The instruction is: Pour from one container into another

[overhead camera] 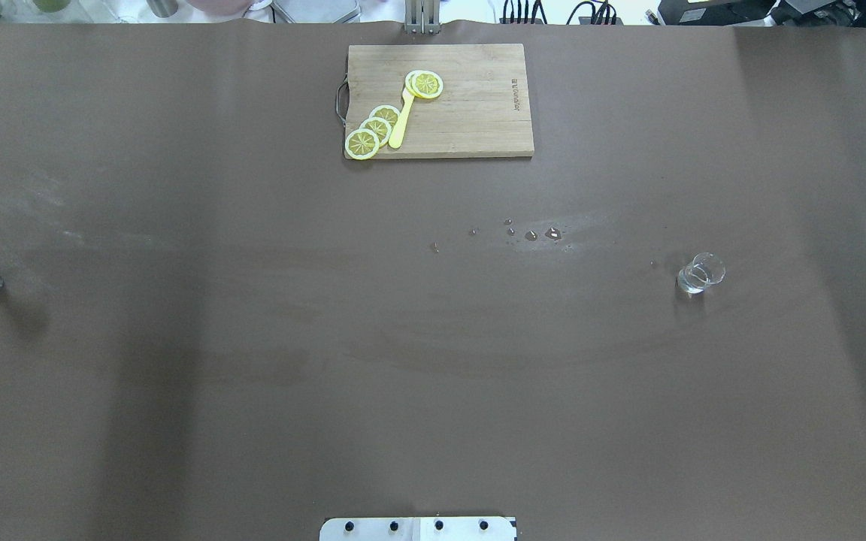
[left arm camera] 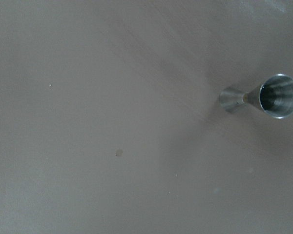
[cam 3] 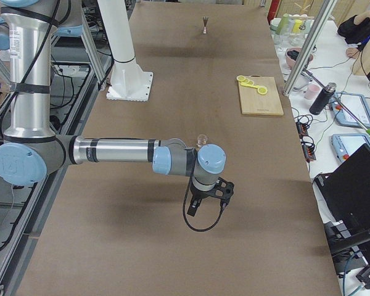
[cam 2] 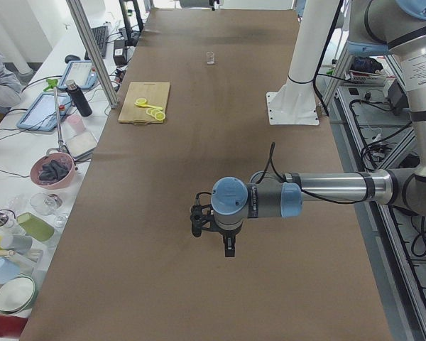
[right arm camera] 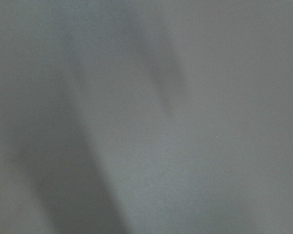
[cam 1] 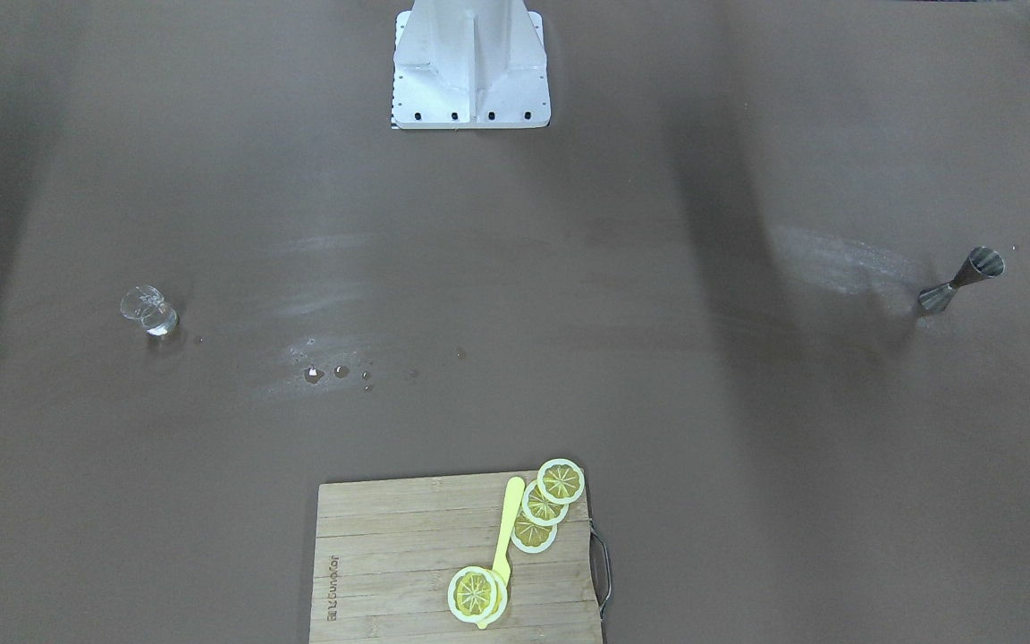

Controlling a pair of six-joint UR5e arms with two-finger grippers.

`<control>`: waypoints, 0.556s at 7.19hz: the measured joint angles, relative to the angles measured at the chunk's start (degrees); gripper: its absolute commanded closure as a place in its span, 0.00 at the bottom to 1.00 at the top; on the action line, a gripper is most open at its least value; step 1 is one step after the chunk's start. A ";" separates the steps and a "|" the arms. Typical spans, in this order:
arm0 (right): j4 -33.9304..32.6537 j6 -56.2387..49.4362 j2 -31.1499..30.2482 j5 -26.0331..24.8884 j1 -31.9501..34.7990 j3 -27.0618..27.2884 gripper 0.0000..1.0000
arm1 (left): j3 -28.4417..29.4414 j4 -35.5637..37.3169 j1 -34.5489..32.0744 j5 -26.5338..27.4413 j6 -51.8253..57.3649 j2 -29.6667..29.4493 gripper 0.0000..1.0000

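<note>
Cup [cam 1: 149,312] and jigger [cam 1: 962,279] sit well apart; long carry may slop contents, and narrow jigger could tip. Left tool [cam 2: 228,247], right tool [cam 3: 208,198]: both open wide.

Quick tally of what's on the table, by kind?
glass cup: 1
jigger: 1
cutting board: 1
yellow plastic utensil: 1
lemon slices: 4 clear; a fifth may lie under one
Total: 8, or 9 with that fifth
</note>
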 measured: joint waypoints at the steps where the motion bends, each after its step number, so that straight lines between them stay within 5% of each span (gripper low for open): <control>1: 0.00 0.00 0.00 0.03 0.00 0.00 0.00 | -1.47 -0.05 -0.42 0.00 0.10 1.93 0.02; 4: 0.00 0.00 0.07 0.04 0.00 0.11 0.00 | -2.14 -1.57 -0.63 0.01 2.28 4.76 0.02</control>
